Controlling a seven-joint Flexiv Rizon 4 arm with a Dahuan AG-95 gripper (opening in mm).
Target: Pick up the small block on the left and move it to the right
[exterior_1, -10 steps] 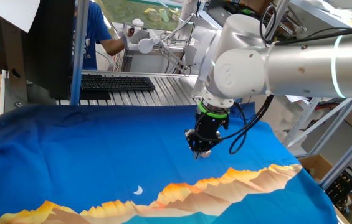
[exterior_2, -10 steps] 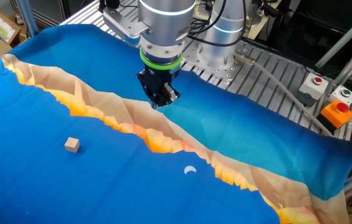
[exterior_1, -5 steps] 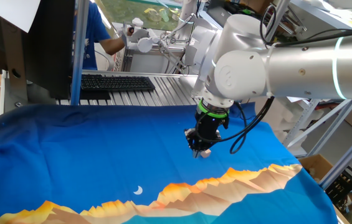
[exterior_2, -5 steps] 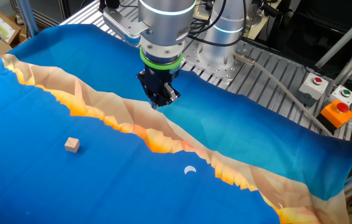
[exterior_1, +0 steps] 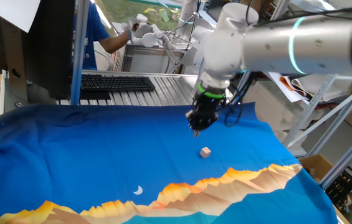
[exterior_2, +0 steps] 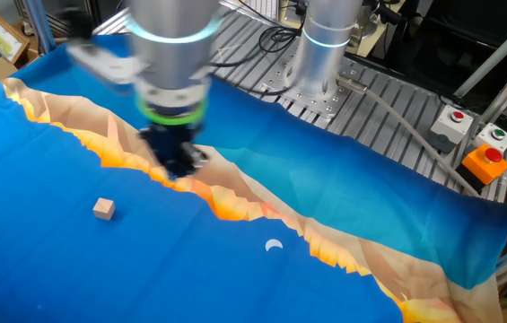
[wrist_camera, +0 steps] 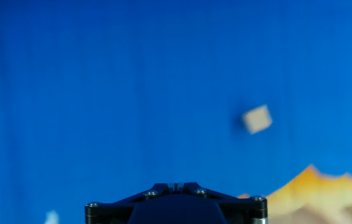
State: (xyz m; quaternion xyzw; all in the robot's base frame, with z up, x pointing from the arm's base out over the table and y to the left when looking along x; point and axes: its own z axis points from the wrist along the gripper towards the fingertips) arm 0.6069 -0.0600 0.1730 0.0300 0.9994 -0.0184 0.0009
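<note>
Gripper point(exterior_2: 179, 167) now nearer small block point(exterior_2: 103, 209); block alone on cloth point(exterior_2: 343, 206)

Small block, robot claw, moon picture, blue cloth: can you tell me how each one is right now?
small block: lying loose on the cloth, nothing touching it.
gripper: up in the air, apart from the block, holding nothing; too blurred to tell if open or shut.
crescent-moon print: flat on the cloth, uncovered.
blue cloth: spread over the table, a bit wrinkled.

The gripper point(exterior_1: 197, 126) hangs above the blue cloth point(exterior_1: 88, 149), apart from the small block point(exterior_1: 205, 152).
</note>
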